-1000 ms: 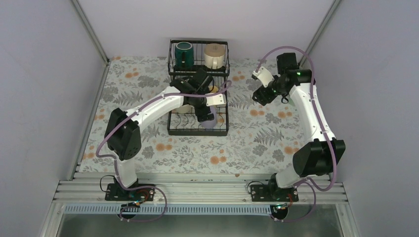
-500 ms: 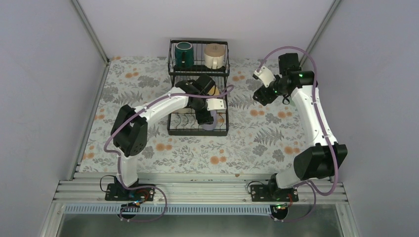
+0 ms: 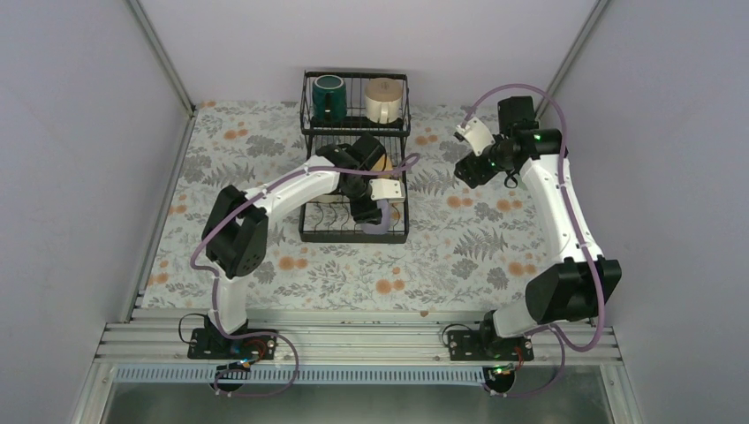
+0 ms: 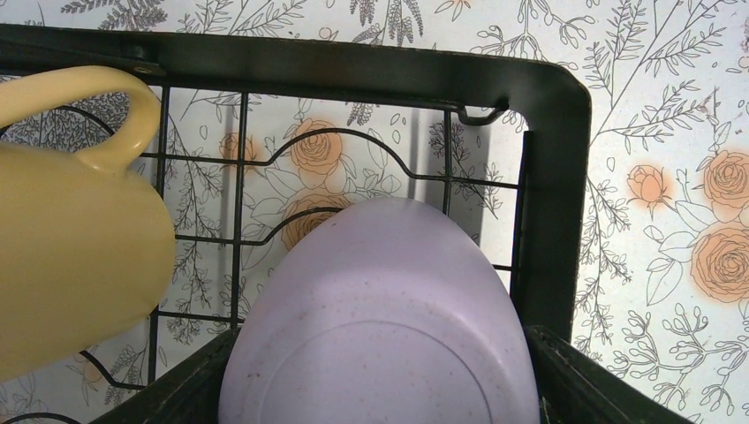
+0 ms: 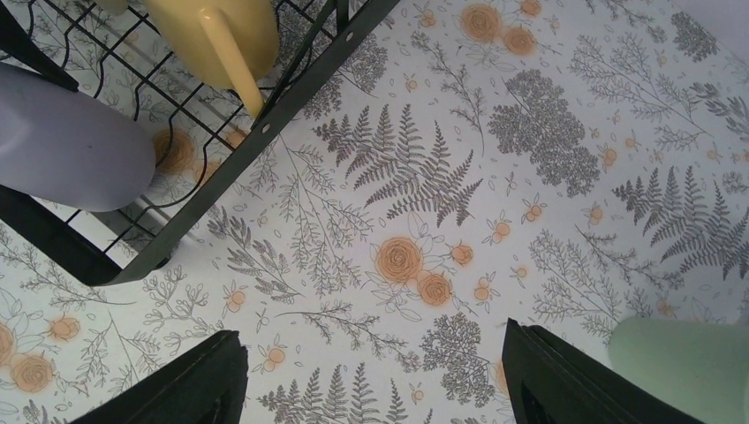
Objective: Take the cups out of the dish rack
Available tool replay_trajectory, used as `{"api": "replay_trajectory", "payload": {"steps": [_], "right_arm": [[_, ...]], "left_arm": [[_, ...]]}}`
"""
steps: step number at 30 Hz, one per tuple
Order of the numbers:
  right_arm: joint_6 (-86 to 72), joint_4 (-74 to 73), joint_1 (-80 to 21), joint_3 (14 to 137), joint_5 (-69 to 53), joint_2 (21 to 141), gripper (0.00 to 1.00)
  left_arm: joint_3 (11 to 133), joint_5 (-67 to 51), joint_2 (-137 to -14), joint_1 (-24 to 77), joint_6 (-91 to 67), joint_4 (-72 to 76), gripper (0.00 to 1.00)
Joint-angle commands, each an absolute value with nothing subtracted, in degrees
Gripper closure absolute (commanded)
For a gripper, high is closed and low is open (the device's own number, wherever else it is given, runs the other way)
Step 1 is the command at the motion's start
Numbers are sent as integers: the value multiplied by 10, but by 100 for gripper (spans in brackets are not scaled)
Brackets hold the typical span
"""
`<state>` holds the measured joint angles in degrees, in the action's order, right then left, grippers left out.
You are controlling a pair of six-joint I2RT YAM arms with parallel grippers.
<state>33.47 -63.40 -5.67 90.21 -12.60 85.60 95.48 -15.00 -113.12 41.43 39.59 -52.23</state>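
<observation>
Left wrist view, nearest thing first: my left jaws stand wide on either side of the lavender cup (image 4: 380, 336). The cup lies in a corner of the dish rack (image 4: 556, 177) with its round base turned up toward the camera. Its sides reach both of my dark fingers (image 4: 177, 393). Whether they press on it I cannot tell.

Just beside the lavender cup, inside the same wire tray, lies the yellow cup (image 4: 71, 256), its handle close to the rack's black rim.

From above, that corner is the near right one of the long lower tray, and my left arm reaches across the tray to it.

My right jaws hang spread wide with nothing between them. They are above the flowered counter (image 5: 397, 177), to the right of the rack and apart from it. A mint green cup (image 5: 680, 358) shows at the edge of the right wrist view, just beside one finger.

Farthest off, the raised basket holds the dark green cup (image 3: 329, 95) on the left and the tan cup (image 3: 382, 99) on the right, standing apart.
</observation>
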Motion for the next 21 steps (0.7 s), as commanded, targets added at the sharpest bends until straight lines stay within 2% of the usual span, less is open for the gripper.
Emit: {"api": "replay_trajectory", "payload": {"steps": [1,7,12,16,19,21], "right_arm": [[315,-619,-61,893,-112,832,25],[291,-607,-59,905,-237,808,24],[266,-577,-60,913,-370,797,24],[258,-584,-53,958,-447,823,24],[263,-618,-33,1012,-541,859,24],[273,-655,-13,1061,-645,895,23]], "left_arm": [[973,-147,-1118,413,392,-533,53],[1010,-94,-1049,410,371,-531,56],[1105,-76,-994,411,338,-512,55],[1185,-84,-979,411,321,-501,55],[1183,-100,-959,410,316,-459,55],[1171,-110,-952,410,312,-434,55]]}}
